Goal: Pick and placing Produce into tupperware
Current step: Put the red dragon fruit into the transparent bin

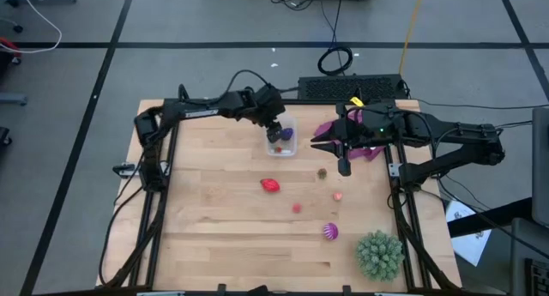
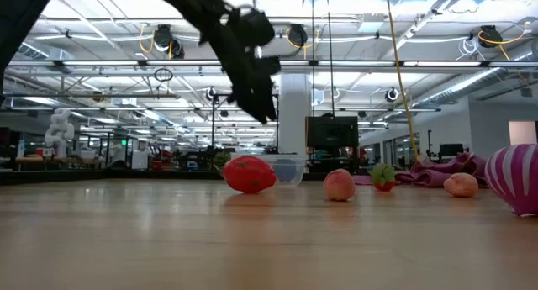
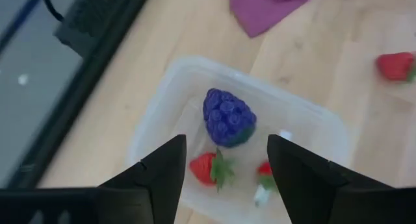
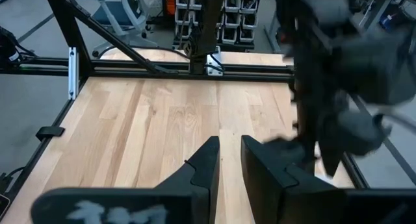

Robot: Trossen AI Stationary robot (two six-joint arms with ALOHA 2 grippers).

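Your left hand [image 3: 224, 178] hangs directly over the clear plastic container [image 3: 162, 100] near the back edge of the counter [image 1: 223, 219], its fingers spread wide with nothing between them. Inside the container you can see a blue-purple berry [image 3: 227, 117] and two small red pieces with green tops, one [image 3: 207, 169] between the fingers and one [image 3: 264, 169] beside it.

Your right hand [image 1: 344, 166] hovers over the counter beside the purple cloth [image 1: 371, 150], fingers nearly pressed together and holding nothing.

Still out on the counter are a red piece [image 1: 270, 185], a small red one [image 1: 297, 207], a pink one [image 1: 338, 195], a brownish one [image 1: 322, 172] and the striped magenta ball [image 1: 330, 232]. The green spiky ball [image 1: 379, 255] sits near the front right corner, just beside the striped ball.
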